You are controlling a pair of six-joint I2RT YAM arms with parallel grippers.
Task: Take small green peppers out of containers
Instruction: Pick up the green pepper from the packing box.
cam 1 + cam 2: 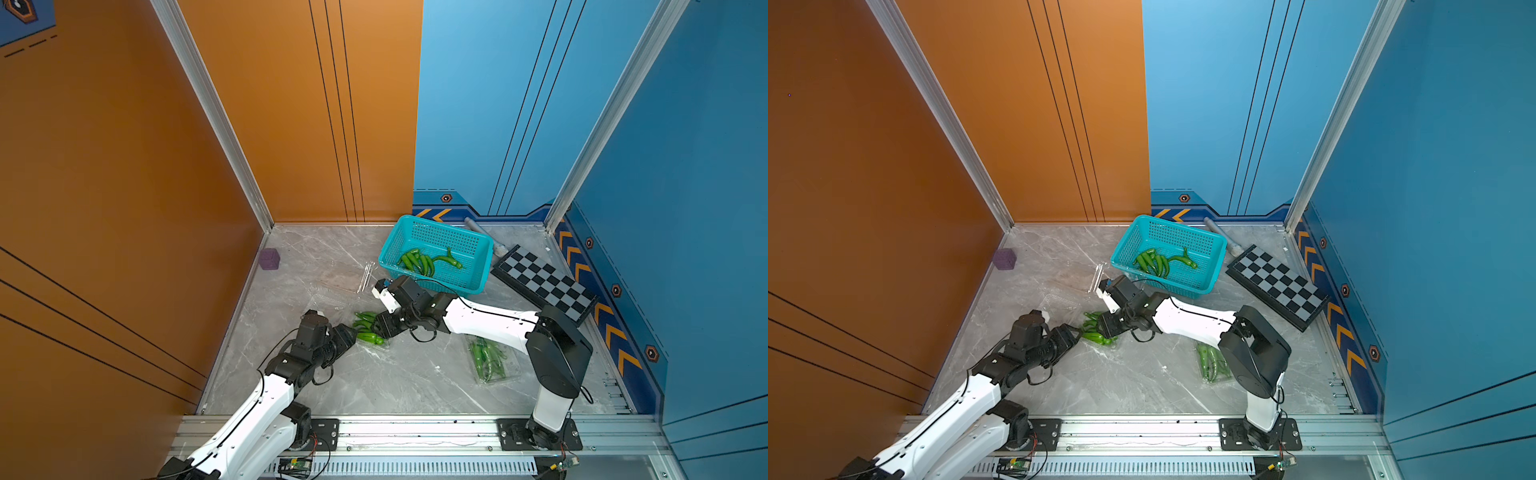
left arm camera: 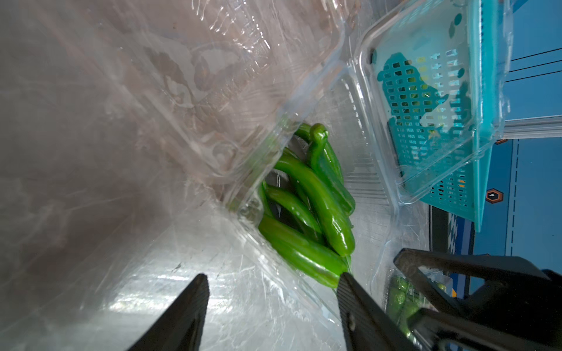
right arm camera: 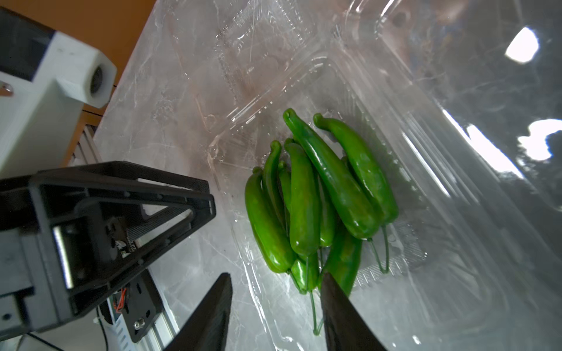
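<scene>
Between the two arms, green peppers (image 3: 304, 197) are lying piled in an open clear tray (image 3: 419, 182). Both the left gripper (image 2: 272, 276) and the right gripper (image 3: 276, 275) are hovering at it, fingers spread, pinching nothing. Other peppers (image 1: 419, 262) are sitting in the teal basket (image 1: 436, 235), and a second tray (image 1: 514, 368) of peppers is lying near the right arm's base.

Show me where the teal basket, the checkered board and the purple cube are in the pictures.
teal basket (image 1: 444, 237): in a top view, on its perforated back wall.
checkered board (image 1: 544, 284): in a top view, on the middle of its squares.
purple cube (image 1: 269, 259): in a top view, on the middle of the cube.
</scene>
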